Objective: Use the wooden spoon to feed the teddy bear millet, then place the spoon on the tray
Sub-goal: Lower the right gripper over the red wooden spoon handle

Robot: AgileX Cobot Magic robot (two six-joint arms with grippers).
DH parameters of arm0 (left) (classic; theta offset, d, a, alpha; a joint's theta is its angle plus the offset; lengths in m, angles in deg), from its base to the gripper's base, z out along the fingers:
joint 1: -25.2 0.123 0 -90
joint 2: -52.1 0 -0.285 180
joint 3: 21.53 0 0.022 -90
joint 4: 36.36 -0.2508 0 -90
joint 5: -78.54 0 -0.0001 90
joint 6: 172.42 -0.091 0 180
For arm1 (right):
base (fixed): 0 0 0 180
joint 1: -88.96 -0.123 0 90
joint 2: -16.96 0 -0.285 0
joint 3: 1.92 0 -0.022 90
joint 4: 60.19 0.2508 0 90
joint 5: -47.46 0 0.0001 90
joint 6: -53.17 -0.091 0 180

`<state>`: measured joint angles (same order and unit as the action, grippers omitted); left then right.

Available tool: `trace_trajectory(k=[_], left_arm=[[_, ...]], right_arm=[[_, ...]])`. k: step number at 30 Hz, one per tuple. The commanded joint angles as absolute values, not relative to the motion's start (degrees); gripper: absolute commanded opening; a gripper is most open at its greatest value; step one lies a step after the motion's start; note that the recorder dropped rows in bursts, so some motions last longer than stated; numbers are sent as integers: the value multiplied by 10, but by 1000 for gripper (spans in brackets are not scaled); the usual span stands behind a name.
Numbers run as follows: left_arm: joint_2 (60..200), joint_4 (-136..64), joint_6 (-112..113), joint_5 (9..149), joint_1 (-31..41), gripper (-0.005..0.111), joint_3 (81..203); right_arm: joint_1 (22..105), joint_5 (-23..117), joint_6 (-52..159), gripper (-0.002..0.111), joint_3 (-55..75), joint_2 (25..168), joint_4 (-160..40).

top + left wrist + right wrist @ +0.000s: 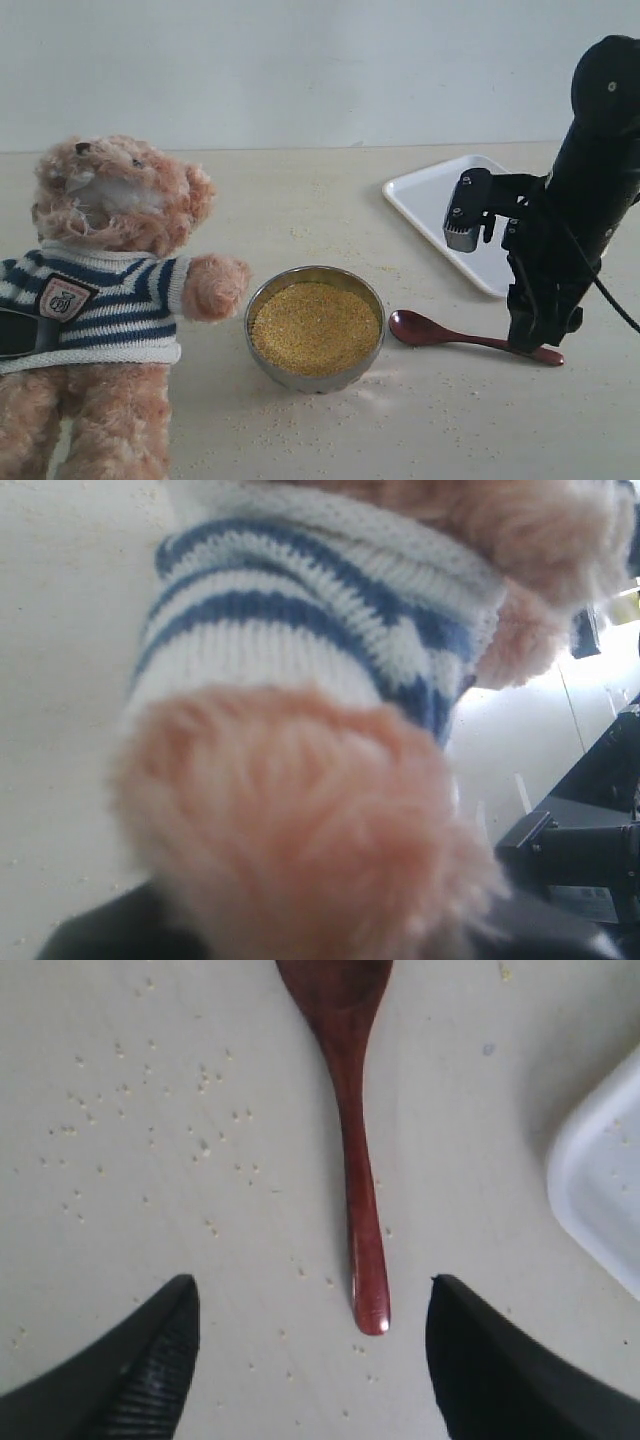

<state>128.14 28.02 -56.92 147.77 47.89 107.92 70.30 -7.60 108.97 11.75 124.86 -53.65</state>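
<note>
The teddy bear (110, 290) sits at the left in its striped sweater and fills the left wrist view (320, 640). A dark part of my left gripper (20, 335) presses against its side; fur hides the jaws. The steel bowl (372, 300) of millet (315, 328) stands in the middle. To its right the wooden spoon (440, 332) lies flat on the table. My right gripper (527, 345) hangs open just over the handle's end (368, 1305), one finger on each side (312, 1290), not touching it. The white tray (430, 195) lies behind.
Stray millet grains (200, 1145) are scattered on the table around the bowl and spoon. A corner of the tray (605, 1180) lies close beside the right gripper. A pale wall closes the back of the table.
</note>
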Motion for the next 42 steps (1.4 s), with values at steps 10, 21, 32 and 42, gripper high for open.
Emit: trace_trajectory(k=[10, 21, 32, 42], left_arm=[[1276, 293, -571, 1485, 480, 5, 1078], [1276, 293, -571, 1485, 480, 5, 1078], [1276, 293, -571, 1485, 480, 5, 1078], [1276, 293, -571, 1485, 480, 5, 1078]], right_arm=[[713, -50, 1093, 63, 101, 1323, -578], [713, -17, 1084, 63, 101, 1343, -592], [713, -19, 1064, 63, 101, 1363, -593], [718, -14, 1034, 63, 101, 1363, -620]])
